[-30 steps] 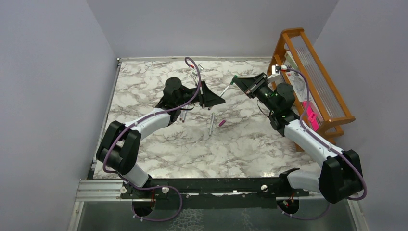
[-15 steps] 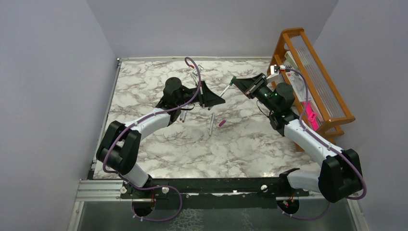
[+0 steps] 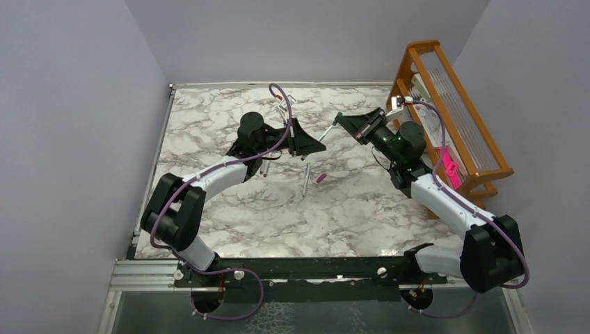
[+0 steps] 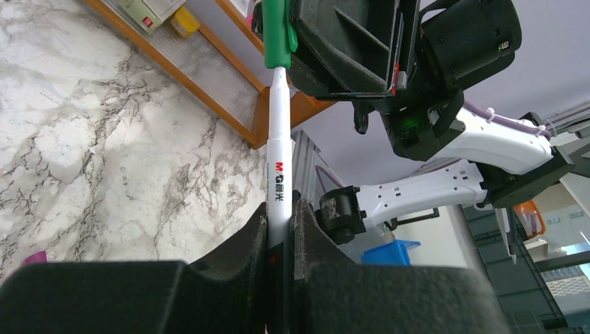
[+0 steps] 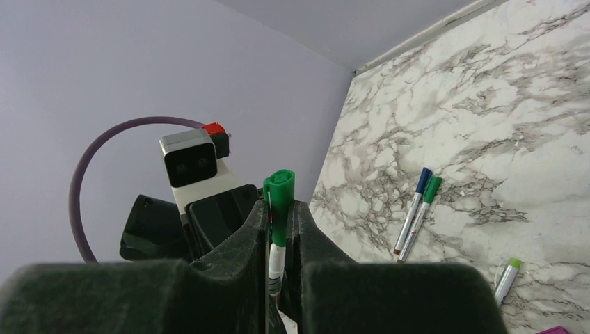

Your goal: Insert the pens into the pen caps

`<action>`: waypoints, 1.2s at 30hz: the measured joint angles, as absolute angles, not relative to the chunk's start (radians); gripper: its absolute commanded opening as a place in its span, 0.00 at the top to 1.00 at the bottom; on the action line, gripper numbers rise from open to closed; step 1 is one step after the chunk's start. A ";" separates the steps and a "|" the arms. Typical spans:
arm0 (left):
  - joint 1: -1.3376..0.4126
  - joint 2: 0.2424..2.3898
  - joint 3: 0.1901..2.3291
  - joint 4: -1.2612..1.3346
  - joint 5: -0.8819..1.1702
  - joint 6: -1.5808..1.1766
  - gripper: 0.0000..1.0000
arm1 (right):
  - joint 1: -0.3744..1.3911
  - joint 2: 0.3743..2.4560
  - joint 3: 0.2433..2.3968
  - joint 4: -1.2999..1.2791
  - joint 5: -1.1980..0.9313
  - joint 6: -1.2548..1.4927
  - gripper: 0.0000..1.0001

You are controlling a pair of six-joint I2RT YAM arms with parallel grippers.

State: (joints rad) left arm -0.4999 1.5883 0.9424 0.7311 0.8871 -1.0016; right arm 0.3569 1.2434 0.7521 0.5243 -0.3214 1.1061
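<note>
Left of centre: a grey pen [image 3: 265, 168] lies flat on the marble tabletop [image 3: 229, 202], just beside the left forearm. Too small to tell whether it is capped.

Left end effector [image 4: 280, 214]: raised off the tabletop, jaws narrow, clamped on the lower barrel of a white pen [image 4: 277, 139]. The grip sits well back from the tip, which leaves the front length free to enter a cap. The barrel points at the right arm.

Below the gap between the arms: a second loose pen [image 3: 306, 177] on the tabletop, with a magenta cap [image 3: 321, 178] just beside it, apart and not fitted. Probably the next pair.

Tip end of the white pen: green cap [image 4: 276, 31] over the nose of the barrel. Pen and cap are in line, both in the air between the arms. The cap looks at least started on the tip; whether it is pressed fully home cannot be told.

Right end effector [image 5: 278, 209]: jaws narrow, pinching the green cap by its sides. Its mouth faces the left arm, so the two parts can be pushed together along one axis.

Right wrist view, far tabletop: two capped pens [image 5: 412, 209], blue and green, side by side, and a light-green-ended pen [image 5: 506, 278] nearby.

Far right: wooden rack [image 3: 480, 167] at the tabletop's edge, not involved.
</note>
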 measured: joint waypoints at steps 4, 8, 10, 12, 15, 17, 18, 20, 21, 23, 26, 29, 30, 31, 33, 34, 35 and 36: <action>-0.502 1.588 0.942 0.732 0.889 -1.002 1.00 | 0.356 1.244 0.752 0.528 -0.328 1.106 0.99; -0.503 1.588 0.942 0.733 0.889 -1.001 1.00 | 0.356 1.246 0.752 0.540 -0.339 1.106 0.99; -0.504 1.588 0.942 0.733 0.889 -1.001 1.00 | 0.356 1.246 0.752 0.541 -0.344 1.106 0.99; -0.504 1.588 0.942 0.733 0.889 -1.001 1.00 | 0.356 1.246 0.752 0.542 -0.348 1.106 0.99; -0.504 1.588 0.942 0.733 0.889 -1.001 1.00 | 0.356 1.246 0.752 0.542 -0.355 1.106 0.99; -0.505 1.588 0.942 0.733 0.889 -1.001 1.00 | 0.356 1.246 0.750 0.543 -0.359 1.106 0.99; -0.505 1.588 0.942 0.733 0.889 -1.001 1.00 | 0.356 1.246 0.748 0.545 -0.361 1.106 0.99; -0.505 1.588 0.942 0.732 0.890 -1.002 1.00 | 0.356 1.245 0.738 0.548 -0.362 1.108 0.99; -0.505 1.588 0.942 0.730 0.890 -1.002 1.00 | 0.356 1.245 0.733 0.551 -0.362 1.110 0.99; -0.506 1.590 0.947 0.723 0.889 -1.002 1.00 | 0.356 1.243 0.726 0.554 -0.363 1.113 0.99; -0.506 1.599 0.970 0.720 0.890 -1.005 1.00 | 0.356 1.238 0.723 0.569 -0.364 1.115 0.99; -0.507 1.604 0.987 0.720 0.892 -1.008 1.00 | 0.355 1.237 0.722 0.587 -0.365 1.115 0.99; -0.508 1.605 0.991 0.720 0.892 -1.010 1.00 | 0.353 1.237 0.722 0.592 -0.366 1.116 0.99; -0.509 1.606 0.993 0.720 0.893 -1.012 1.00 | 0.352 1.237 0.720 0.599 -0.368 1.118 0.99; -0.512 1.607 0.999 0.720 0.894 -1.015 1.00 | 0.351 1.237 0.712 0.618 -0.370 1.124 0.99; -0.513 1.609 1.003 0.719 0.896 -1.016 1.00 | 0.350 1.237 0.709 0.628 -0.371 1.129 0.99; -0.513 1.612 1.008 0.718 0.899 -1.017 1.00 | 0.348 1.237 0.706 0.636 -0.371 1.132 0.99; -0.513 1.615 1.013 0.718 0.900 -1.018 1.00 | 0.347 1.237 0.704 0.644 -0.372 1.134 0.99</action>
State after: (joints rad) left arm -0.5129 1.6146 1.0126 0.7177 0.8997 -1.0180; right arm 0.3470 1.2369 0.7036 0.6437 -0.3717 1.1343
